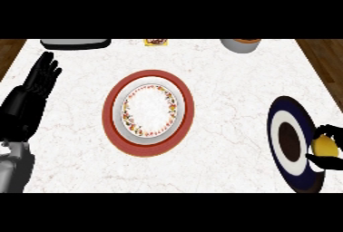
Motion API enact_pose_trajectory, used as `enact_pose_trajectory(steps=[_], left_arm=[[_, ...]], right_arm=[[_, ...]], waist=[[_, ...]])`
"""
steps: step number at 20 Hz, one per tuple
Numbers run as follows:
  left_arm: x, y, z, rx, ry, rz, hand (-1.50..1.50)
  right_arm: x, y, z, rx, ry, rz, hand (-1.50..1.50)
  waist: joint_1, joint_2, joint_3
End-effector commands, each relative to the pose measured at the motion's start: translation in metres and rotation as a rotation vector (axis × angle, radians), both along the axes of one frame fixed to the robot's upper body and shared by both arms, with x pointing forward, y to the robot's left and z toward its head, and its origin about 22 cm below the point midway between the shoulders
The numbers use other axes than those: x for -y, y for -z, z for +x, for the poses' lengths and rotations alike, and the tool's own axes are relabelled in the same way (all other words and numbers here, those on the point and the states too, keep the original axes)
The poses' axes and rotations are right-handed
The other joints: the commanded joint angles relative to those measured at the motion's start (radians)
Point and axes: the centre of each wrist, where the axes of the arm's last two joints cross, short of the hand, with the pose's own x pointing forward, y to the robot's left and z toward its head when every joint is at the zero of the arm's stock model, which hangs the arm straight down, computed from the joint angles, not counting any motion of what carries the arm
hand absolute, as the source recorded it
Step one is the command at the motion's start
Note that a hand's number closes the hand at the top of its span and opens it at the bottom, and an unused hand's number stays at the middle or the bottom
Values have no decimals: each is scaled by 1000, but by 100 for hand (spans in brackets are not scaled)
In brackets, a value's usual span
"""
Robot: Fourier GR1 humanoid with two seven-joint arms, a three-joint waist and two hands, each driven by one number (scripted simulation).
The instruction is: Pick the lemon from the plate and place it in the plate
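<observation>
right robot hand [328, 147] is curled around the lemon [325, 146] at the right rim of the dark blue plate [280, 122], left robot hand [36, 86] rests open at left; lemon likely light, firm, rounded, slightly slippery, best held across its middle.

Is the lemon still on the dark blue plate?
No: the lemon is just off the right rim of the dark blue plate, with the right hand curled round it.
</observation>
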Motion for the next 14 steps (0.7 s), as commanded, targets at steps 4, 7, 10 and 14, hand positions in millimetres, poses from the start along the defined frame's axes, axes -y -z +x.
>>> enact_pose_trajectory(steps=[4,7,10,14], left_arm=[[-5,4,-5,-12,-36,6,0],[-9,8,-11,-18,-16,-6,0],[-7,2,-3,-6,-35,5,0],[-7,5,-5,-13,-23,-8,0]], right_arm=[[-20,32,-46,21,429,-75,150],[-60,21,-38,115,414,-51,150],[-111,13,-38,175,362,62,150],[-171,-31,-35,331,232,156,150]], waist=[[-34,0,19],[-9,0,20],[-20,3,22],[-13,0,21]])
